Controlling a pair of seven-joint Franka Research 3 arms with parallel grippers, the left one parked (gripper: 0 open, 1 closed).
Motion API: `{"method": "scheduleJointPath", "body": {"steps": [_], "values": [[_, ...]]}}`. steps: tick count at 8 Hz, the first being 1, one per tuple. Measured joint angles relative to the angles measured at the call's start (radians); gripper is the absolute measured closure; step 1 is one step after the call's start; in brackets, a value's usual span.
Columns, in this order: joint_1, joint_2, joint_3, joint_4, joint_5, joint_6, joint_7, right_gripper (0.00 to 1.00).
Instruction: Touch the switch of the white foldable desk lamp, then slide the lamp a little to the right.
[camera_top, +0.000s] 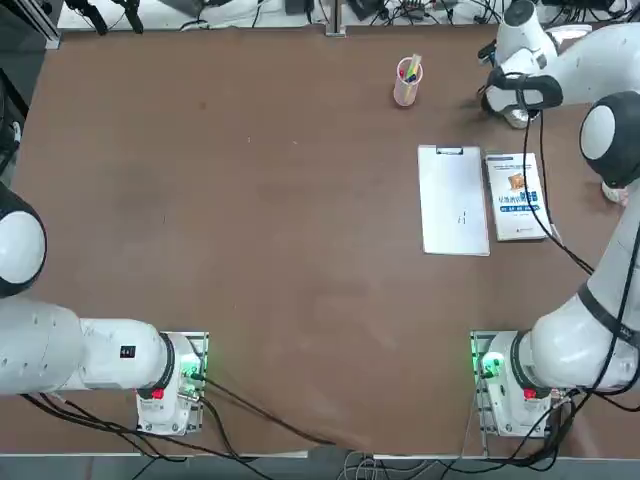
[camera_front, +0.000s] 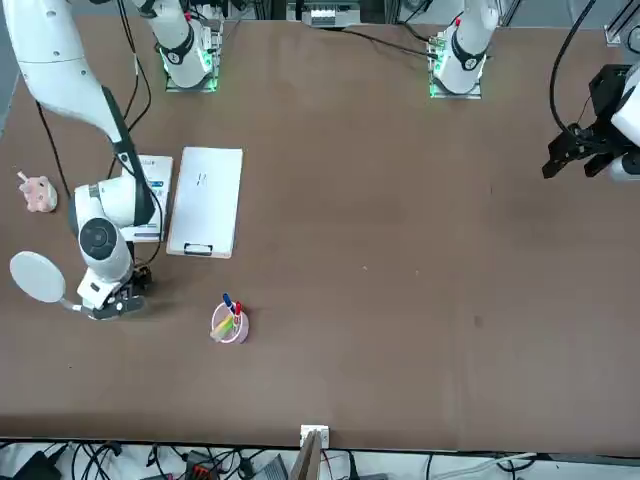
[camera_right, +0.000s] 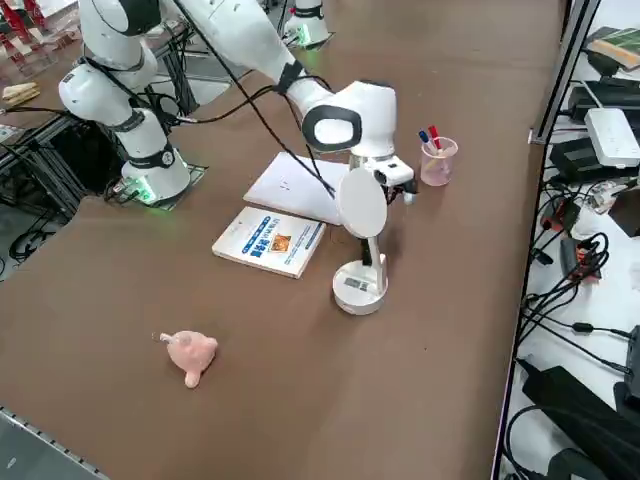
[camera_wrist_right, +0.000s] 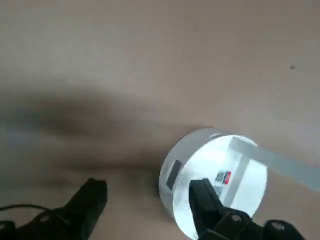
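Lamp (camera_right: 360, 235) stands at the far right of the table (camera_top: 250, 250) from the robot's side, beyond the book (camera_top: 517, 196) and clipboard (camera_top: 453, 200), with the pink pen cup (camera_top: 407, 82) to its left. Its round base (camera_wrist_right: 212, 180) sits flat on the table; the thin arm (camera_wrist_right: 280, 162) rises from it and the flat oval head (camera_front: 37, 276) is tipped up, facing outward past the table edge. A small label with a red mark (camera_wrist_right: 222, 176) shows on the base; the switch itself I cannot make out.

Right gripper (camera_wrist_right: 150, 210) is low over the base, close to the table. Its fingers are spread apart with nothing between them: one finger (camera_wrist_right: 205, 200) lies over the base's disc, the other (camera_wrist_right: 90, 197) is over bare table beside it. Whether the finger over the base touches it cannot be told.

A small pink toy (camera_right: 190, 355) lies on the table well apart from the lamp, toward the robot's right edge
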Motion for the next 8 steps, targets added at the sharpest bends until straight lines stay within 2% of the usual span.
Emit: {"method": "scheduleJointPath", "body": {"steps": [2,4,5,8], "values": [[0.057,-0.050,0.006,0.031,-0.005,-0.122,-0.047,0.00],[0.116,-0.078,0.008,0.089,-0.009,-0.296,-0.193,0.00],[0.132,-0.079,0.008,0.116,-0.033,-0.347,-0.300,0.00],[0.137,-0.072,0.005,0.147,-0.110,-0.383,-0.618,0.00]]}}
